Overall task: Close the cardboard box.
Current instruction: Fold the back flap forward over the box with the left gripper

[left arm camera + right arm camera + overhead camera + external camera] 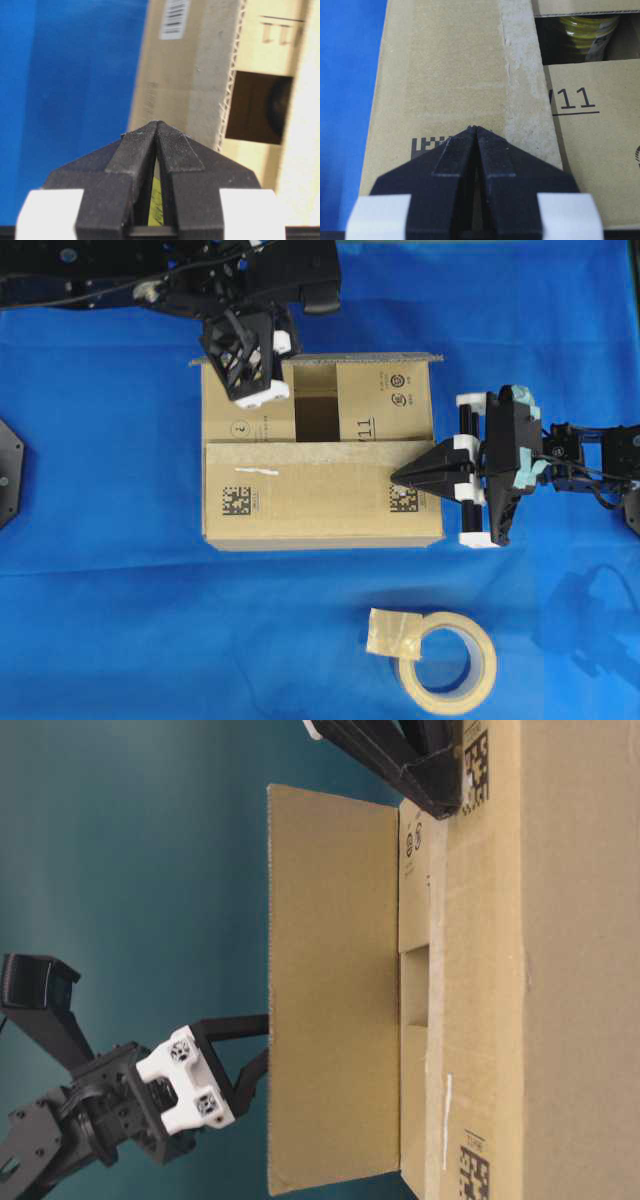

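The left arm's body hides part of the far rim of the cardboard box (320, 465), which sits mid-counter (100, 590) on blue cloth. Through the one gap between its flaps, a yellow-green object (587, 30) shows only partly, too dim to name. The left hand (262, 390), fingers pressed together, touches the upright far flap. The right hand (400, 477), also pressed together, rests on the folded near flap. One tape roll (447, 662) lies nearby.

R end effector (400, 478) tip on cardboard box (320, 502) near flap, far flap upright w/ L end effector (262, 392)
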Controlling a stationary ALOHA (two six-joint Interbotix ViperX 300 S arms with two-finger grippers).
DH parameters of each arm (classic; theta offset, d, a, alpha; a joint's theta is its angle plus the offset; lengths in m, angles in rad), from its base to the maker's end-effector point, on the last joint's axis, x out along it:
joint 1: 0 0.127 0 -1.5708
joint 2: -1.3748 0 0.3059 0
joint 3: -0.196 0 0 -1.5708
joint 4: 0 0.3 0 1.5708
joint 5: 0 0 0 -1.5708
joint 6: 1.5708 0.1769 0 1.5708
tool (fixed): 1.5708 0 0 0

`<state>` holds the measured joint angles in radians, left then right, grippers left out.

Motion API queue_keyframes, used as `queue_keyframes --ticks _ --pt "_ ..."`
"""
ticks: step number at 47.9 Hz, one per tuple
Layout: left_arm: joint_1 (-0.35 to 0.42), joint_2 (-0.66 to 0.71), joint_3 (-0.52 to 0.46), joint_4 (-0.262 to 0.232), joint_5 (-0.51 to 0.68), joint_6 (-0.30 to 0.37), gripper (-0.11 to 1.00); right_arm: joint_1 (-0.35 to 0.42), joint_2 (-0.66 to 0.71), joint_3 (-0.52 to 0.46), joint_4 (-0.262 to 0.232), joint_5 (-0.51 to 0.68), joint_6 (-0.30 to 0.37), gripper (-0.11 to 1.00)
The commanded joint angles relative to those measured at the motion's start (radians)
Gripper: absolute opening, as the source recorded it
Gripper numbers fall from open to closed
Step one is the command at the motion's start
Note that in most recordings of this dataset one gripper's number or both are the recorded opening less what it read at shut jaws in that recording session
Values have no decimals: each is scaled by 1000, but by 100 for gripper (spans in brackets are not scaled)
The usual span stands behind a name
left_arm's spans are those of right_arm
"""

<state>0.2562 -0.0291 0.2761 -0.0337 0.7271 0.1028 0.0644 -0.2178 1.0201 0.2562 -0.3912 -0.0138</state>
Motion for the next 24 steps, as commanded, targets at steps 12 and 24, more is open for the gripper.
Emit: queue_keyframes --ticks 12,24 --pt "-74 -83 117 -2 -117 -78 0 -9 -6 -15 -2 -9 -2 0" --pt "-95 -106 249 -2 -252 -160 0 -15 -6 -15 -2 -11 -3 0"
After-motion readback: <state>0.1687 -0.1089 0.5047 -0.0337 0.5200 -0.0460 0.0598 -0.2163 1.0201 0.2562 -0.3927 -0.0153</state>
